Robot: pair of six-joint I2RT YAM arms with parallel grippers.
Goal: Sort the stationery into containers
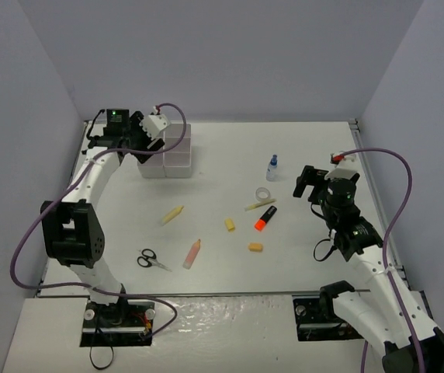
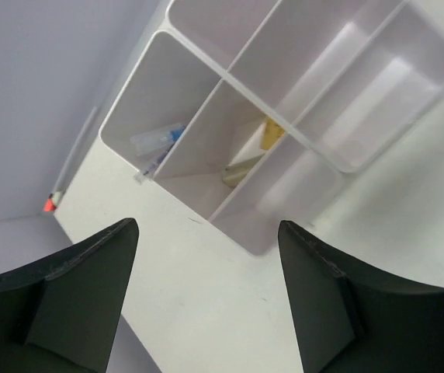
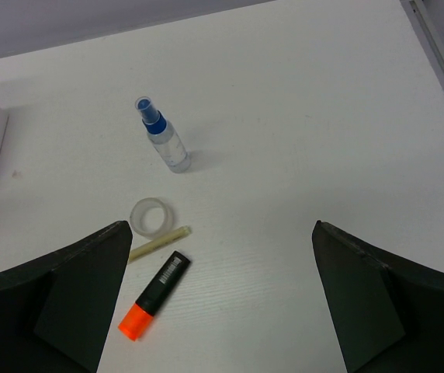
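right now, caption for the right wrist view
Open right gripper above a blue-capped bottle, tape roll and orange marker.

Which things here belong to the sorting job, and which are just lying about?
Job: containers, scissors, tape roll, blue-capped bottle, orange highlighter, yellow marker, pinkish marker, yellow erasers, pale stick.
Just there: purple cable, table. No stray loose item visible.

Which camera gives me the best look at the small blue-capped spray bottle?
Right wrist: the bottle stands upright, close and unobstructed. Top external shows it only as a tiny shape; left wrist misses it entirely.
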